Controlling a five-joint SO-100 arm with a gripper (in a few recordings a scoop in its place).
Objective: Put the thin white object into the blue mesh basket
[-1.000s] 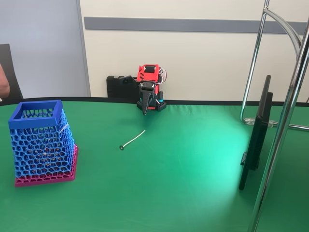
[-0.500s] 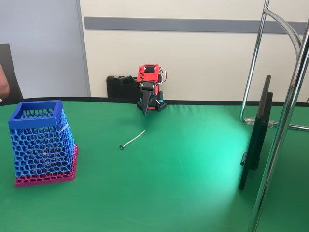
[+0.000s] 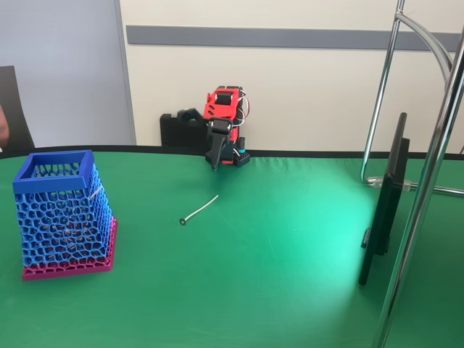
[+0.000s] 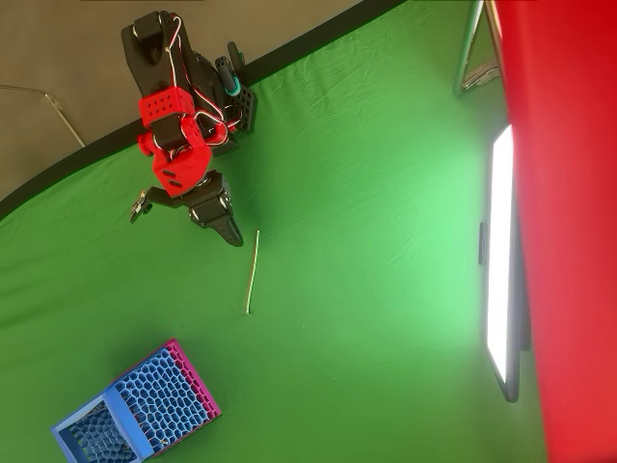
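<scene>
One thin curved white stick [image 3: 199,209] lies ungrasped on green worktop [image 3: 275,246]; gripper [image 4: 231,236], jaws apparently together, must open, descend; blue honeycomb-mesh basket [image 3: 61,210] waits apart.

Fixed view: stands at my near edge of the green counter [image 3: 275,290], low, facing the arm's base against the far wall. Overhead view: looks straight down from high, frame rotated. Shared: counter [image 4: 366,289], blue mesh basket [image 3: 61,210] [image 4: 135,410], arm.
</scene>
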